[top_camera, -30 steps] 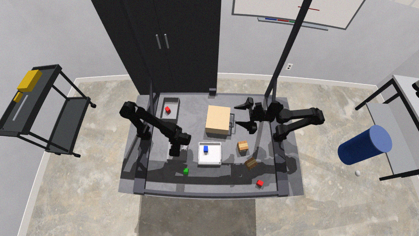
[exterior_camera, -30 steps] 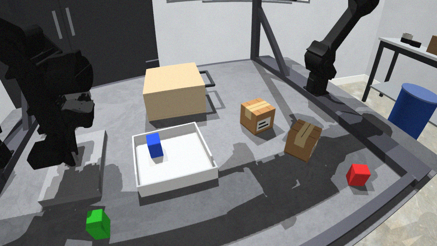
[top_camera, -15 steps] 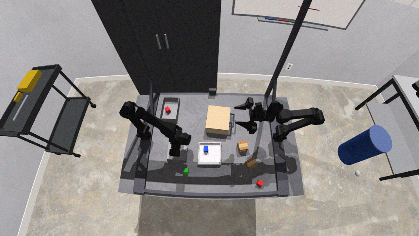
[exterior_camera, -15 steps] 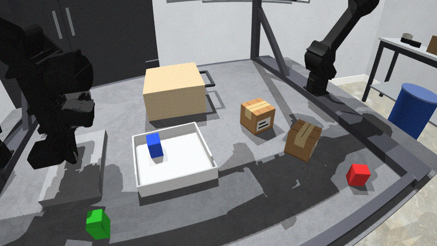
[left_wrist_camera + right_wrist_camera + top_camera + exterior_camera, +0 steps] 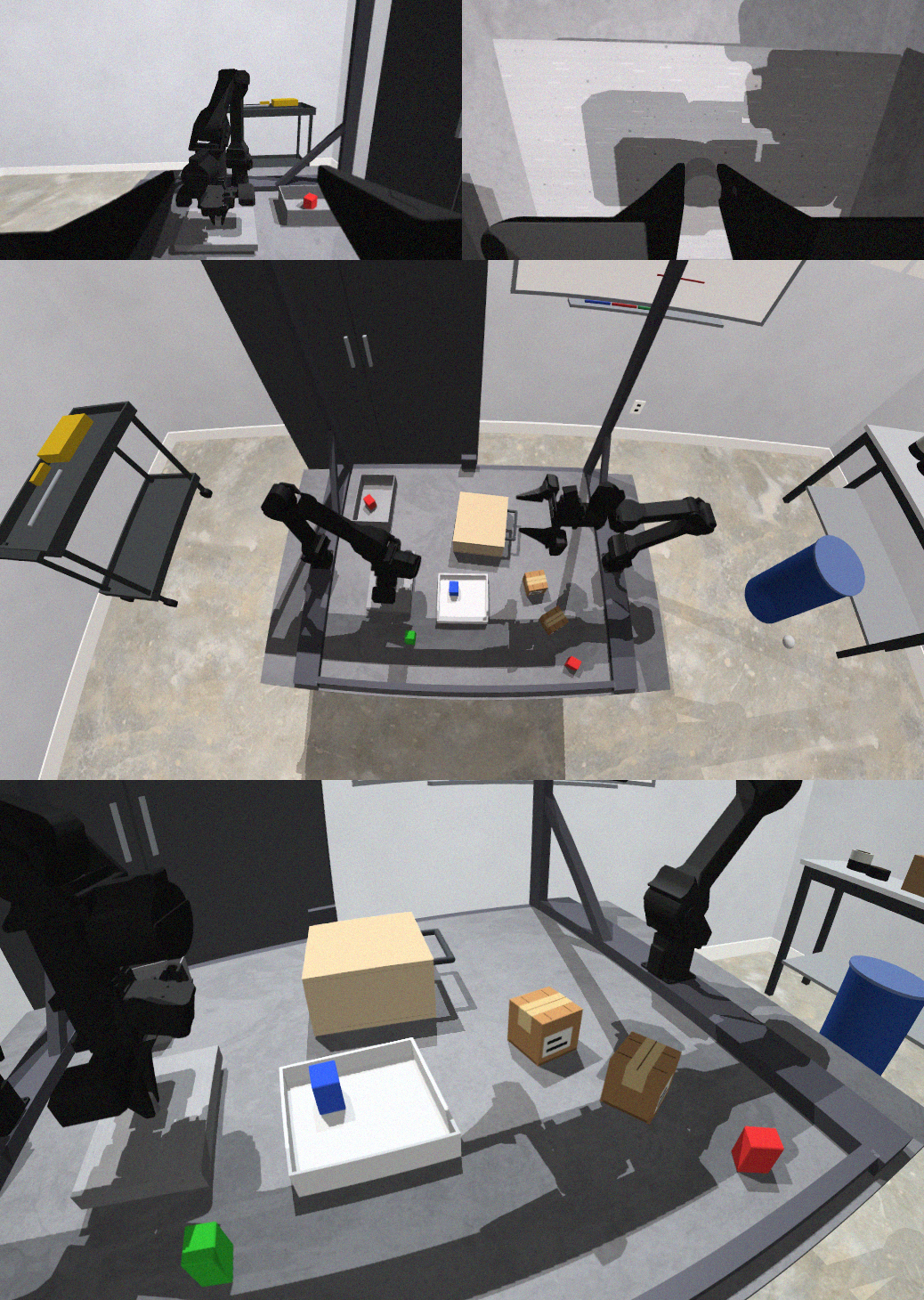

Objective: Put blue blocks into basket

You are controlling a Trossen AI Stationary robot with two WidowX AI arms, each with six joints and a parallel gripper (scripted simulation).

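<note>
Standing between the right gripper's (image 5: 384,595) (image 5: 152,1113) (image 5: 218,223) (image 5: 701,166) fingers, the lid's round knob (image 5: 703,191)

We are in a robotics lab or workshop room.
Around our framed bench (image 5: 465,687) (image 5: 768,1226) with two black robot arms, we see bare grey walls, a mottled concrete floor (image 5: 710,738), a whiteboard (image 5: 620,279) with markers, a dark double-door cabinet (image 5: 413,376) (image 5: 245,857), and a wheeled utility cart (image 5: 96,486).

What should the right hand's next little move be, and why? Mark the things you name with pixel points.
Probably a gentle straight lift, once the grip feels firm: the right hand's (image 5: 384,595) (image 5: 152,1114) (image 5: 218,223) (image 5: 700,166) fingers flank the knob (image 5: 703,191) of the lid (image 5: 404,605) (image 5: 189,1116) (image 5: 192,242) (image 5: 551,111), which lies off the open metal box (image 5: 392,500) (image 5: 308,219).
</note>
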